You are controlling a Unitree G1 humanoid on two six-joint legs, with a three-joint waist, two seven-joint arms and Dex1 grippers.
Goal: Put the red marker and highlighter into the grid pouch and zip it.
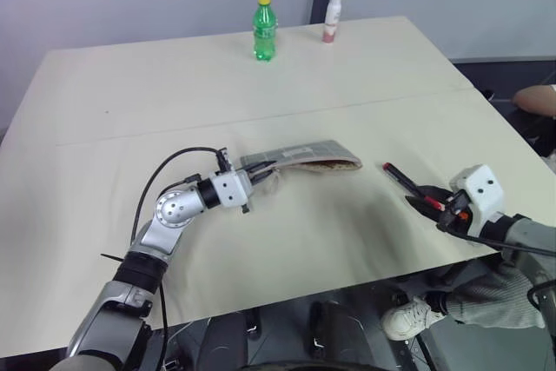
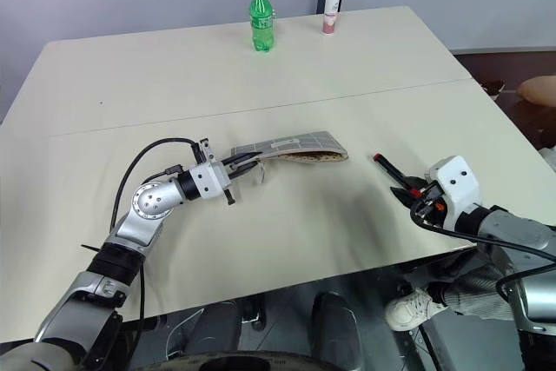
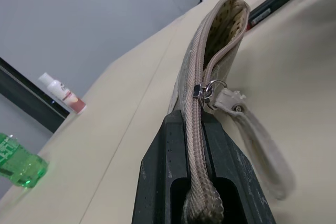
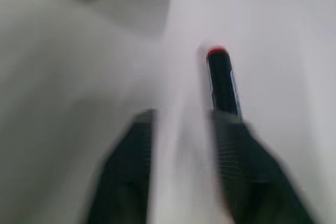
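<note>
With the left tool (image 1: 257,178) clamping the grey grid fabric pouch (image 1: 304,157) open, the parted right tool (image 1: 427,204) near the surface's right edge should straddle the slim red marker (image 1: 398,175) squarely before closing.

The left arm (image 1: 165,219) is silver-grey metal with a rounded, screw-dotted joint, black collars, a white wrist block and a black cable looping over it. The left gripper (image 3: 202,182) has two black, finely ribbed fingers (image 3: 157,177). The right arm (image 1: 521,241) is silver-grey metal too and ends in a white block with red marks, black cables and the dark right gripper (image 1: 423,202).
</note>
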